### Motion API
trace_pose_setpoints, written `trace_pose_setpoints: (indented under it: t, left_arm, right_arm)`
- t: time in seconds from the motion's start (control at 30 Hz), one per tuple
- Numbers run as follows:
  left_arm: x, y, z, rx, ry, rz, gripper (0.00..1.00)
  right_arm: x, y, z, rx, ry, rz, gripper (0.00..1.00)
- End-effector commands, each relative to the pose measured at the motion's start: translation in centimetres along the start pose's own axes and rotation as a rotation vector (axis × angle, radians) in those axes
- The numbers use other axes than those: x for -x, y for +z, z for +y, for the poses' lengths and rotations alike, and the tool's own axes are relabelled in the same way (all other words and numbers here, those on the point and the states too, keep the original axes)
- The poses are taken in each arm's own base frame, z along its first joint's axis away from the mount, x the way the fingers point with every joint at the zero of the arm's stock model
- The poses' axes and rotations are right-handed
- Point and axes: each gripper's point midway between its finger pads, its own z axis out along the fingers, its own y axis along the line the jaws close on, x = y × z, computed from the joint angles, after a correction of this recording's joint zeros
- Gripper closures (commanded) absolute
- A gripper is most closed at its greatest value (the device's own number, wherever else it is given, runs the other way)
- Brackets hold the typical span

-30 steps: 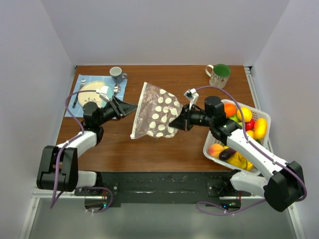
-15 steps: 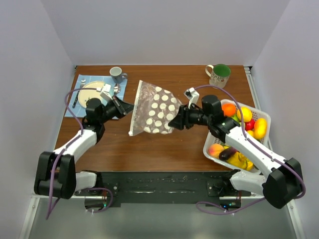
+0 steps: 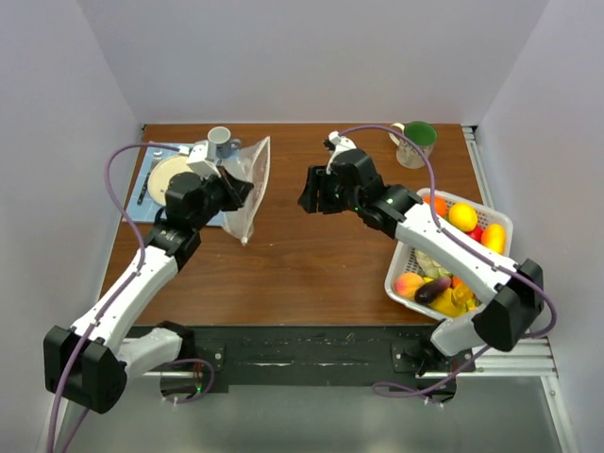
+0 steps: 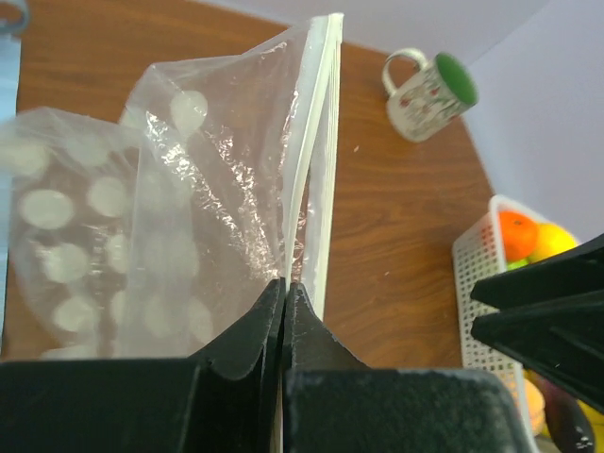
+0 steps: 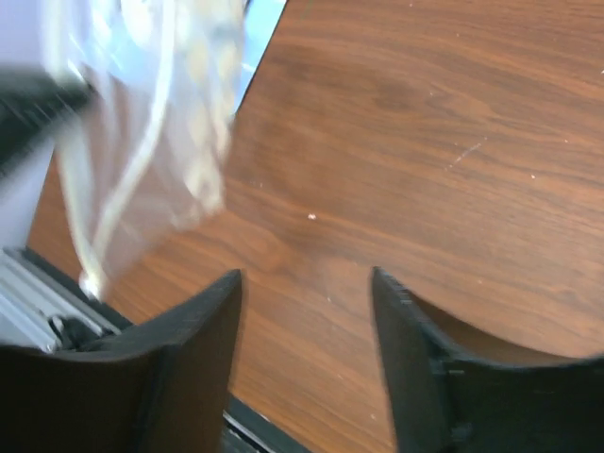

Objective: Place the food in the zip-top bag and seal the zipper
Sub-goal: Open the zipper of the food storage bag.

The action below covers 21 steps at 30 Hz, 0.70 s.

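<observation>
The zip-top bag point(image 3: 252, 184), clear with white spots, hangs upright off the table at the back left. My left gripper point(image 3: 238, 189) is shut on its edge. In the left wrist view the jaws point(image 4: 283, 283) pinch the plastic just beside the whitish zipper point(image 4: 319, 142), which runs up from the grip. My right gripper point(image 3: 306, 193) stands open a short way right of the bag, holding nothing. Bare wood shows between its fingers point(image 5: 307, 278), and the bag point(image 5: 142, 123) is a blur to the left. The food point(image 3: 462, 217) lies in the white basket point(image 3: 396, 266) at the right.
A green-lined mug point(image 3: 415, 142) stands at the back right. A grey cup point(image 3: 219, 139) and a plate point(image 3: 170, 175) with cutlery on a blue mat sit behind the left arm. White walls close in three sides of the table.
My left gripper has shut on the bag and lifted it left and back, off the table. My right gripper has let go, opened and drawn away toward the back.
</observation>
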Motion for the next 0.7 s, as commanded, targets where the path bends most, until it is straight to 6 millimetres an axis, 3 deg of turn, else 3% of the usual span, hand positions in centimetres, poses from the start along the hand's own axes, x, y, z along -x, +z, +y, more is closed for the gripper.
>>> trace_pose_setpoints:
  t: [0.0,0.23,0.4,0.53,0.67]
  left_arm:
    - [-3.8,0.8,2.6,0.153,-0.016,0.052,1.00]
    - [-6.6,2.5,3.0,0.207,-0.140,0.040,1.00]
    - [-7.0,3.3,2.0,0.192,-0.182,0.031,1.00]
    - [-6.8,3.7,0.9,0.174,-0.210,0.018,1.00]
    - [-6.9,3.9,-0.5,0.136,-0.230,0.020,1.00]
  right_arm:
    - [2.1,2.3,1.3,-0.033,0.095,-0.059,0.46]
    - [-1.1,6.0,0.8,-0.040,0.147,-0.009,0.46]
    - [-2.4,6.2,-0.4,-0.081,0.168,-0.007,0.46]
    - [-1.8,5.1,-0.7,-0.081,0.189,-0.059,0.43]
    - [-2.6,6.4,-0.1,-0.057,0.203,-0.020,0.42]
